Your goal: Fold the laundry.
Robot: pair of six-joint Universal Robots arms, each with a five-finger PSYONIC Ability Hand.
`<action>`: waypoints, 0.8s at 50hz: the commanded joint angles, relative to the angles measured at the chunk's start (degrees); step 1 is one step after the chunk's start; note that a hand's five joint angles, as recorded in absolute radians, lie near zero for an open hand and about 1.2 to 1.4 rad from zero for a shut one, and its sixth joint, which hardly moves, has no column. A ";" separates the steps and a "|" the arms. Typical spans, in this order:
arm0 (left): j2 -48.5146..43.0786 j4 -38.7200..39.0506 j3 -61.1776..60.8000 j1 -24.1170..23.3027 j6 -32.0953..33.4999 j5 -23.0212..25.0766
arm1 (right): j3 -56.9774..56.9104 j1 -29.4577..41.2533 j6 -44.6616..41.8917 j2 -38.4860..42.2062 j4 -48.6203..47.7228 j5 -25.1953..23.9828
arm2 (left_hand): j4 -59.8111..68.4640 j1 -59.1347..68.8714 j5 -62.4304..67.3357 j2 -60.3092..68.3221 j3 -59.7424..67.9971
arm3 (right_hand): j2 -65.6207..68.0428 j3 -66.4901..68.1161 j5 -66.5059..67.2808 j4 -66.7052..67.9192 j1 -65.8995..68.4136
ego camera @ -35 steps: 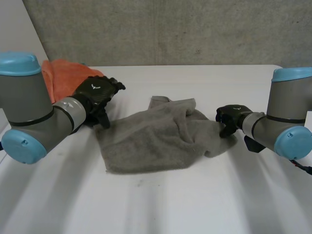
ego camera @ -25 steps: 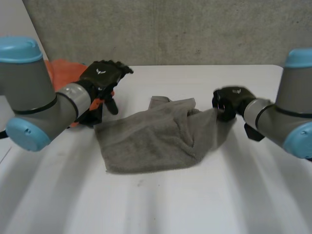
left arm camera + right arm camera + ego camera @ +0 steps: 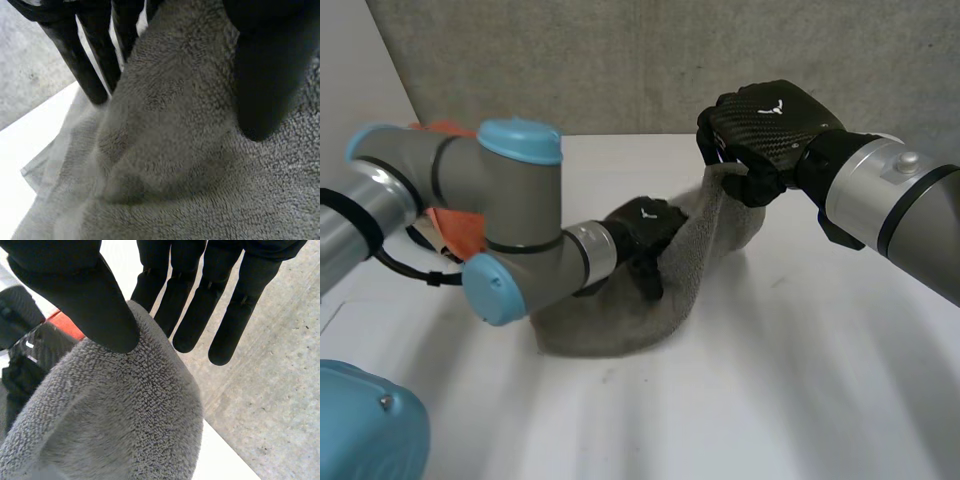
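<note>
Grey towel: near edge flat on white desk, rest rising twd the right. Left hand lies on towel's middle, fingers straight & pressed to the cloth, thumb down on it too, w/ a ridge of towel btwn them; no grip seen. Beyond & higher, right hand holds towel's right end up off desk, thumb pinching cloth against fingers. Orange cloth at far left, behind left arm.
</note>
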 commanded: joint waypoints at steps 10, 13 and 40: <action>6.66 11.40 10.73 2.23 -0.55 -12.97 | -13.22 -2.17 -0.45 12.52 -2.88 7.55 | 44.79 42.28 44.52 43.65 45.03 | 12.36 11.98 11.67 11.63 14.69; 8.69 14.04 13.46 2.32 -0.90 -11.12 | -21.22 -1.64 0.51 17.00 -4.72 11.77 | 44.79 42.28 44.52 43.65 45.03 | 12.36 11.98 11.67 11.63 14.69; 20.03 10.28 -30.38 -0.32 -20.24 -25.01 | -0.77 3.98 -0.09 22.37 -8.86 9.76 | 4.64 2.13 4.37 3.49 4.88 | 12.36 11.98 11.67 11.63 14.69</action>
